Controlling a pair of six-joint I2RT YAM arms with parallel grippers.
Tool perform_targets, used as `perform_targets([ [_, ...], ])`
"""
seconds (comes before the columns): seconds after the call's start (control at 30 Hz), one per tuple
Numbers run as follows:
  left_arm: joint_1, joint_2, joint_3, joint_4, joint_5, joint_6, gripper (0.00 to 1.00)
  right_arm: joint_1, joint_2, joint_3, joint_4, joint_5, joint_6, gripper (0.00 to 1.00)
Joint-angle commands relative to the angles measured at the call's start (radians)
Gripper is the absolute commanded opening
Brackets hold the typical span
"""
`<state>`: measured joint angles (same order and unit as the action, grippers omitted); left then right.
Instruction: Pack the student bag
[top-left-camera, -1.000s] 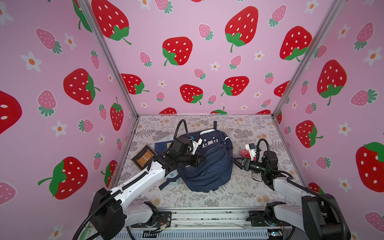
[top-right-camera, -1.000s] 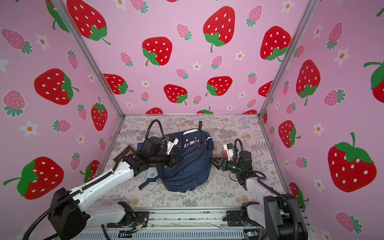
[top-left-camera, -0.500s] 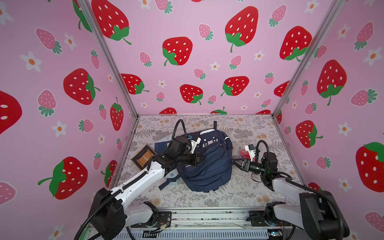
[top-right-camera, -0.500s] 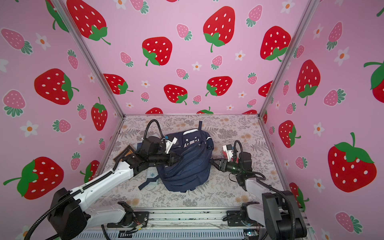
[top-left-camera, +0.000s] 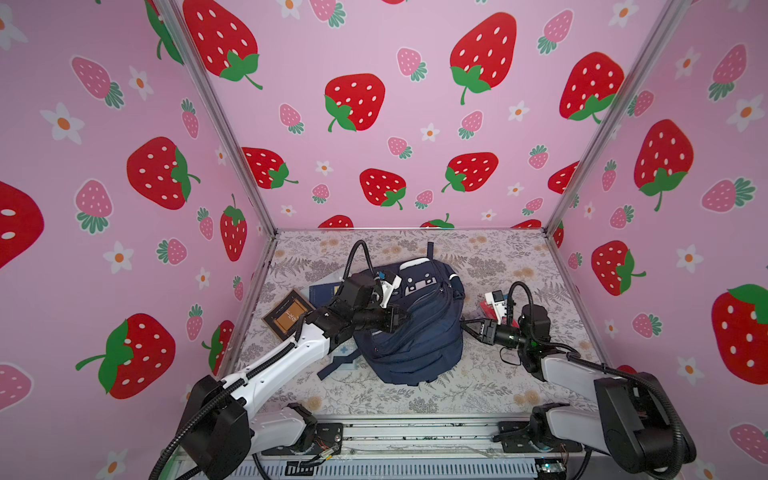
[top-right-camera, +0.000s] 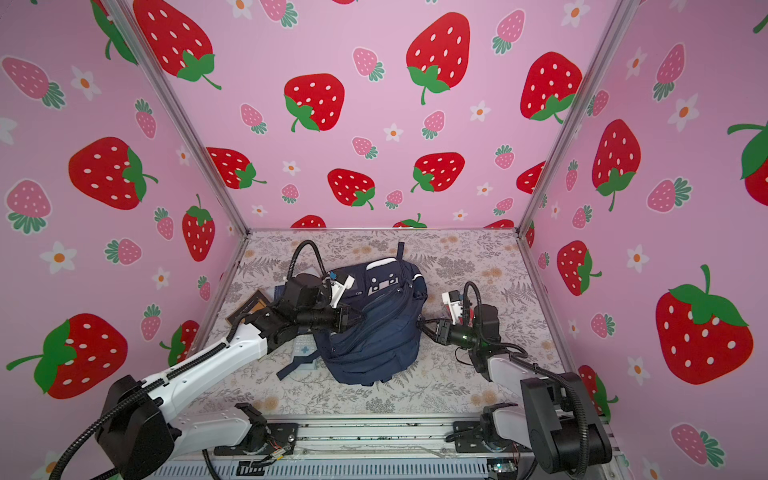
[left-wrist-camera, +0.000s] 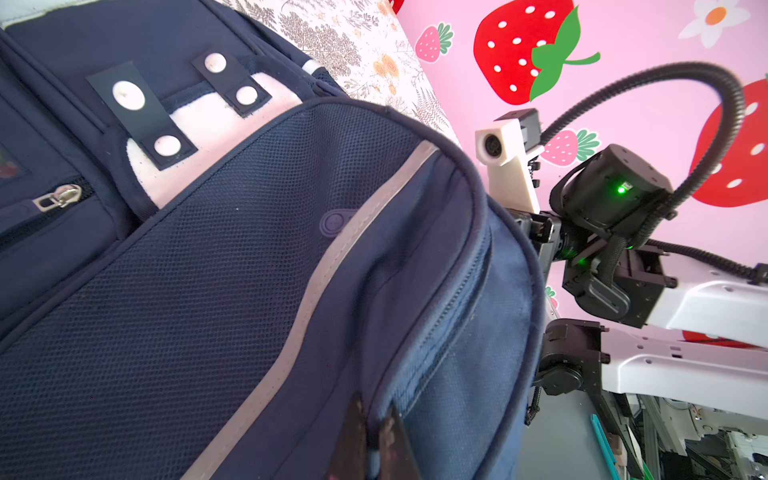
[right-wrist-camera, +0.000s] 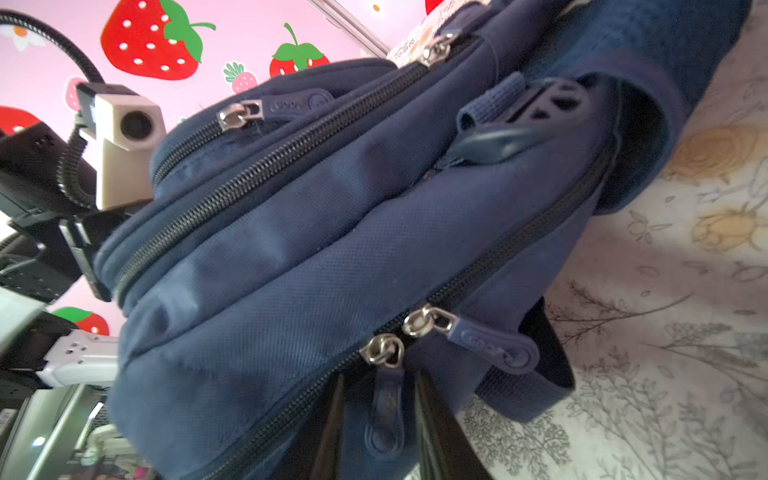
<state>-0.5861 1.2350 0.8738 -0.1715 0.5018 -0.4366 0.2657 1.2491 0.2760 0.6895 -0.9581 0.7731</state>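
Pinched shut, the left claw (left-wrist-camera: 372, 436) holds a fold of the student bag (top-left-camera: 419, 332) beside a silver stripe (left-wrist-camera: 332, 270). The right claw (right-wrist-camera: 378, 386) stands narrow, with one finger on each side of a dark zip pull (right-wrist-camera: 384, 415). Whether the pads press on the pull cannot be told.

By count there are one bag, two arms and two claws. The right wrist view shows four silver sliders on the bag, the nearest slider (right-wrist-camera: 382, 349) topping the pull between the fingers. Two books lie left of the bag, a brown-and-black book (top-left-camera: 289, 313) and a navy book (top-left-camera: 324, 293) partly under the left arm. One pale blue-and-white flat thing (top-left-camera: 345, 353) lies half under a bag strap. One red thing (top-left-camera: 484, 309) shows behind the right wrist camera, mostly hidden.

The bag lies in the middle of the table (top-left-camera: 498, 257), front side up, with its top loop (top-left-camera: 430, 249) pointing to the rear wall. The table wears a cloth printed with grey ferns and tan flowers. Three pink walls (top-left-camera: 395, 124) bear red and pink strawberries and white flowers, and metal posts (top-left-camera: 224, 137) stand at the two rear corners.

In both top views the left arm (top-right-camera: 208, 365) slants up from the front rail, and its claw points right over the bag's front. The right arm (top-right-camera: 511, 370) lies low near the cloth, and its claw points left at the bag's side.
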Motion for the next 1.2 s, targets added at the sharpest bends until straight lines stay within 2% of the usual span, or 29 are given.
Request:
perform_targets([
  [0.0, 0.009, -0.035, 0.014, 0.107, 0.035, -0.027, 0.0, 0.009, 0.011, 0.004, 0.029, 0.008, 0.007, 0.36],
  [0.1, 0.01, -0.037, 0.013, 0.108, 0.032, -0.025, 0.0, 0.013, 0.016, 0.001, 0.028, 0.018, 0.008, 0.23],
  [0.37, 0.013, -0.034, 0.009, 0.104, 0.018, -0.023, 0.0, 0.014, -0.031, 0.006, -0.066, 0.071, -0.031, 0.0],
  [0.53, 0.012, -0.032, 0.015, 0.067, -0.033, -0.008, 0.0, 0.014, -0.088, 0.038, -0.203, 0.12, -0.077, 0.0],
  [0.63, 0.013, -0.03, 0.015, 0.062, -0.033, -0.01, 0.0, 0.013, -0.103, 0.043, -0.225, 0.115, -0.081, 0.0],
  [0.77, 0.014, -0.032, 0.015, 0.068, -0.022, -0.013, 0.0, 0.014, -0.064, 0.029, -0.158, 0.072, -0.043, 0.12],
  [1.03, 0.015, -0.03, 0.014, 0.078, -0.012, -0.019, 0.0, 0.023, -0.012, 0.015, -0.044, 0.03, 0.008, 0.26],
  [1.17, 0.015, -0.028, 0.015, 0.082, -0.012, -0.019, 0.0, 0.023, -0.017, 0.018, -0.055, 0.035, 0.001, 0.12],
])
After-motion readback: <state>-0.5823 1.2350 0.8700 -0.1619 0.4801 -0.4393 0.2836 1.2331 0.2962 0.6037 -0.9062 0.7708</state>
